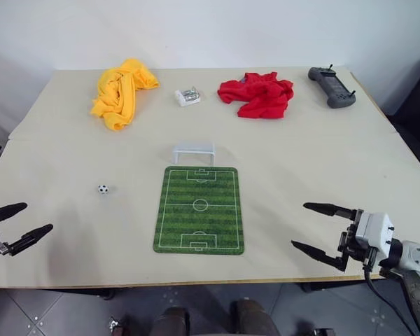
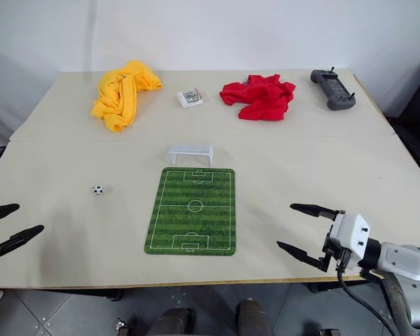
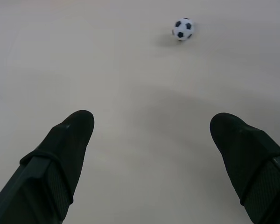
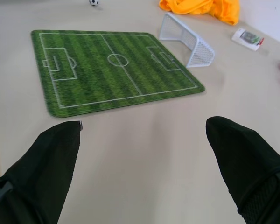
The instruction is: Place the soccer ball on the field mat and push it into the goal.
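So the ball (image 1: 103, 189) sits on the table (image 1: 322, 161) left of the mat (image 1: 199, 210), goal (image 1: 194, 152) at mat's far end. Both grippers, left (image 1: 19, 224) & right (image 1: 315, 227), wide apart, holding nothing.

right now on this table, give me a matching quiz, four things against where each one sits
Things:
1. ball
2. goal
3. red cloth
4. yellow cloth

Places:
a. far side, right of the small packet
b. bare table, left of the mat
c. far side, left of the small packet
d. at the mat's far end

Pairs: 1-b, 2-d, 3-a, 4-c
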Tool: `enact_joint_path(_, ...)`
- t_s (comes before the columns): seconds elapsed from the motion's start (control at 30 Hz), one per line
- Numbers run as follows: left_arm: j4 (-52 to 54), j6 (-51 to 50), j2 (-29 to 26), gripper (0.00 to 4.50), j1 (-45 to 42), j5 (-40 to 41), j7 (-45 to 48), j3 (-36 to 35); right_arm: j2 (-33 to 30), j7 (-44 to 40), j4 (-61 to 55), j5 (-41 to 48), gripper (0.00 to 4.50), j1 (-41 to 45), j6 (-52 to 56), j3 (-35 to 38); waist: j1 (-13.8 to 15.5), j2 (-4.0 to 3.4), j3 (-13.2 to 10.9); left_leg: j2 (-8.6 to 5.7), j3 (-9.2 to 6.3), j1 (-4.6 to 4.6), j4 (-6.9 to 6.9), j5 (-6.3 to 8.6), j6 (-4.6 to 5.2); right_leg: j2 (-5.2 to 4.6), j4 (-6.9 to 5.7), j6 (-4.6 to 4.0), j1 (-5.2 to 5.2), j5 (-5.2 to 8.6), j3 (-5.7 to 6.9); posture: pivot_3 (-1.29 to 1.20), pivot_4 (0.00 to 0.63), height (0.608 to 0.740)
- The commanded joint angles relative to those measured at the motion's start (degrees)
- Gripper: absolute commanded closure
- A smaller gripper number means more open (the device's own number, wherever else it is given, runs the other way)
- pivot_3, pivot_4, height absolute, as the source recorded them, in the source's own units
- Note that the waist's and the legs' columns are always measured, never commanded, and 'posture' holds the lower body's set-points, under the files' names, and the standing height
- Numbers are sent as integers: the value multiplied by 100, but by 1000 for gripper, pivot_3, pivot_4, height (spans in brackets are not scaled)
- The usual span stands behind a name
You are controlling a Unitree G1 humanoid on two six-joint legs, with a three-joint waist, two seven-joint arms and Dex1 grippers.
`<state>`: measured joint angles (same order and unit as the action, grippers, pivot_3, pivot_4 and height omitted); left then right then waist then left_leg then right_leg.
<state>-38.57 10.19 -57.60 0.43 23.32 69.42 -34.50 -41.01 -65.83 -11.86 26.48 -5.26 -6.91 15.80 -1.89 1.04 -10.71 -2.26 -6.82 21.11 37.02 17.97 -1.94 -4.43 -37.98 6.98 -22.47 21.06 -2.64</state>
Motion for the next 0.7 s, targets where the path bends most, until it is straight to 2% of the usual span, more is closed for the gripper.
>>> enact_joint_path(0.03,406,-220,1,0,312,270,18,-345,112,-87,4,234,23,285,-11,-180,14,0,0,-1,0,0,0,0,0,-1,-1,0,0,0,0,0,150,740)
enact_joint_path(0.13,555,-768,125,0,437,620,-28,-559,282,-65,-212,575,23,503,257,-363,30,-1,0,2,-5,0,0,0,0,-1,-1,0,0,0,-5,0,150,740)
enact_joint_path(0.3,139,-708,475,0,378,809,-299,-886,956,305,-875,1256,23,863,468,-629,34,-1,0,2,-15,5,0,1,-2,-2,1,0,1,0,-5,0,150,740)
enact_joint_path(0.37,144,-665,674,0,391,765,-383,-822,1099,413,-1072,1187,23,918,481,-777,35,0,0,0,-15,5,0,1,-3,-2,0,0,0,0,1,0,150,740)
enact_joint_path(0.5,844,-1061,1182,0,129,936,-603,-543,1122,224,-902,766,23,899,44,-921,84,9,6,-3,-17,6,4,1,-4,-4,3,2,2,-1,8,0,150,740)
enact_joint_path(0.7,1731,-1543,1509,0,-822,834,-1061,198,941,170,-408,658,23,885,-122,-591,192,31,19,-4,-22,8,14,-1,-8,-3,2,3,4,-4,10,0,150,740)
